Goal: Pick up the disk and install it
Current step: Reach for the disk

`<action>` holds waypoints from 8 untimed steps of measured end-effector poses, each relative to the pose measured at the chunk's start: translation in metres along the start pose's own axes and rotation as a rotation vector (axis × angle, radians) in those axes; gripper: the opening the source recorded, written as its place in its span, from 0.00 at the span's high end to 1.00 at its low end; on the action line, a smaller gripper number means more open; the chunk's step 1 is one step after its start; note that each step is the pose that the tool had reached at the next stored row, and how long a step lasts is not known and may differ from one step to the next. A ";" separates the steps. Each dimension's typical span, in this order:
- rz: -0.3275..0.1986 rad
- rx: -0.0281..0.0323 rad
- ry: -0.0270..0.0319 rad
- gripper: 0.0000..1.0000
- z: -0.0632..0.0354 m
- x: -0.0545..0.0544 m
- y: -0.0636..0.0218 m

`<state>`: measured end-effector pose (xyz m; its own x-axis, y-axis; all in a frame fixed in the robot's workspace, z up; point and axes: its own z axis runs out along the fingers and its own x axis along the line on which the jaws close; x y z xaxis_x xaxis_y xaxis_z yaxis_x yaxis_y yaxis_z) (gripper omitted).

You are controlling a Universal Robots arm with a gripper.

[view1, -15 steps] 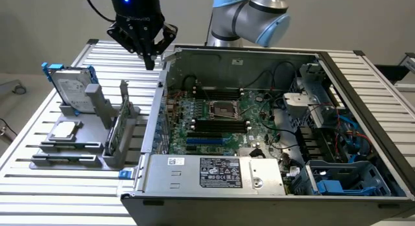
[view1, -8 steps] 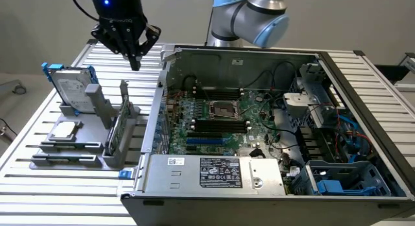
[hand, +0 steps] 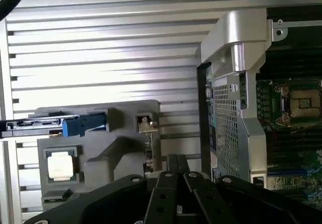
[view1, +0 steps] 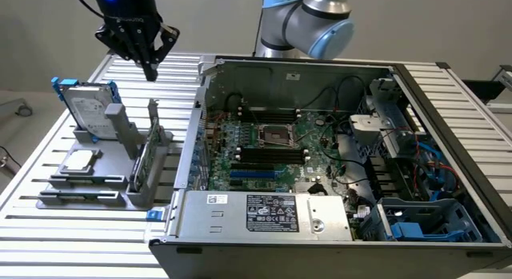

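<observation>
Exterior view, pincer (view1: 150, 72) pressed together, holding nothing, hanging apart from the upright disk (view1: 85, 106)

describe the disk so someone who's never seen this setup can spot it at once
Start at the open computer case; a grey holder sits at the exterior view's left of it. The disk stands on edge at the holder's far end. Its white label and blue rails set it apart from the small square chip lying flat in front.
</observation>
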<state>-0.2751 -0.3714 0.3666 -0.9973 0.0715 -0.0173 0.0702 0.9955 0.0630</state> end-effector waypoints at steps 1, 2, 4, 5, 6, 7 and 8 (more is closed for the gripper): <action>0.000 0.0000 0.0000 0.89 0.0001 0.003 0.0028; 0.000 0.0001 0.0001 0.89 0.0002 0.007 0.0055; 0.000 0.0001 0.0001 0.89 0.0004 0.014 0.0109; 0.000 0.0001 0.0000 0.89 0.0005 0.018 0.0130; 0.000 0.0001 0.0000 0.89 0.0005 0.023 0.0148; 0.000 0.0001 0.0001 0.89 0.0005 0.027 0.0158; 0.000 0.0000 0.0000 0.89 0.0005 0.032 0.0164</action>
<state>-0.3057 -0.3527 0.3666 -0.9973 0.0716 -0.0173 0.0704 0.9955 0.0630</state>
